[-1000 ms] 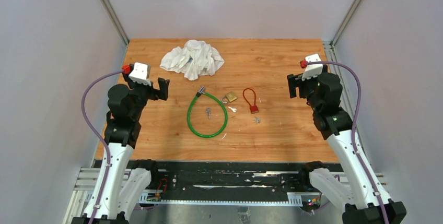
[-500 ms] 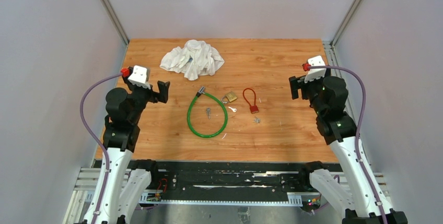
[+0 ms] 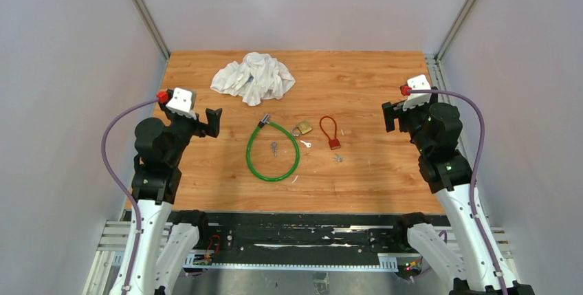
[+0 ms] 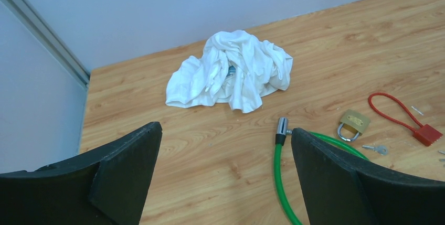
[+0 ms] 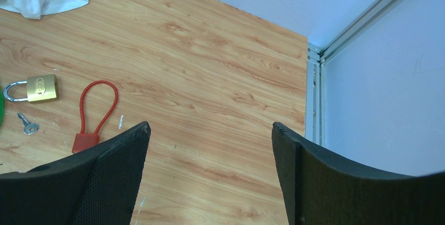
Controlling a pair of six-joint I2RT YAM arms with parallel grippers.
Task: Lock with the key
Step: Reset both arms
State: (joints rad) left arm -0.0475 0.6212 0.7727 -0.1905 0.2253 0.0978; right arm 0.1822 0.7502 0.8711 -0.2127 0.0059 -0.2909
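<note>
Brass padlock (image 3: 303, 128) lies mid-desk (image 3: 371, 89) between the green cable lock (image 3: 273, 152) and red cable lock (image 3: 330, 131), a small key (image 3: 305, 144) just beside it, and we hold both arms' jaws wide, empty and well apart from them, so whether locking is ahead or done, we cannot tell.

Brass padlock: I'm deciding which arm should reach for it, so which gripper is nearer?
Right, narrowly. The right gripper hangs open off the brass padlock's right side; the left gripper hangs open off its left, beyond the green cable lock.
</note>
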